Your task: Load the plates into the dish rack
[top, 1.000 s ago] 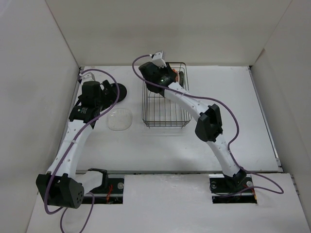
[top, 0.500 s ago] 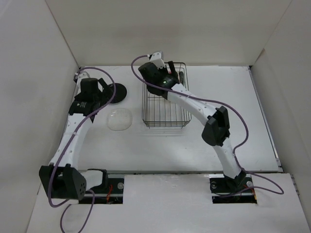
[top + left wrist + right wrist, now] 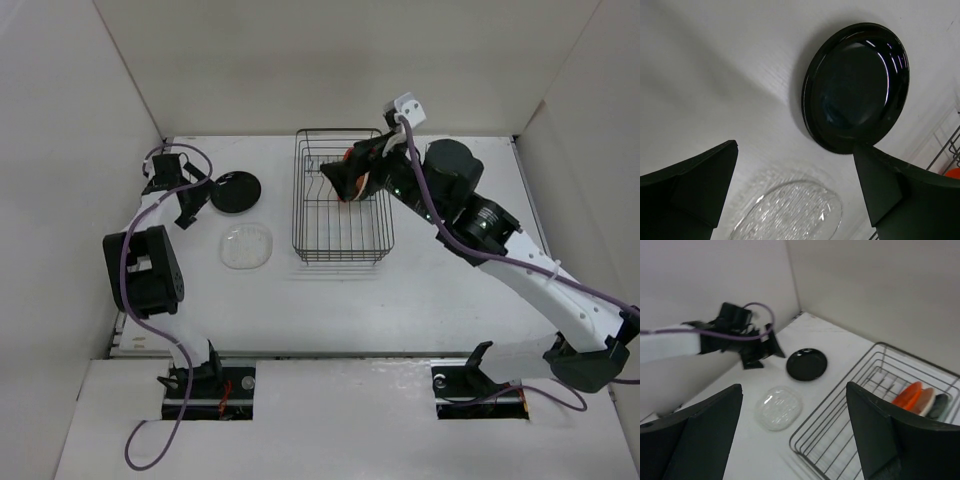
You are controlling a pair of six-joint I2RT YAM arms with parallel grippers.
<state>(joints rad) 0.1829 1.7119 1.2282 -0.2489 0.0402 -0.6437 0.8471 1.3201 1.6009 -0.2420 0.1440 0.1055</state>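
The black wire dish rack stands at the back centre. Three plates stand on edge in its far right corner: orange, cream and dark teal. A black plate and a clear plate lie flat on the table to the rack's left. My left gripper is open, just left of the black plate and above the clear plate. My right gripper hovers open and empty above the rack's far end.
White walls close in the table on the left, back and right. The left arm reaches along the left wall. The rack lies under my right fingers.
The right gripper has opened and swung up, still above the rack. The left gripper has moved down toward the table, beside the black plate.
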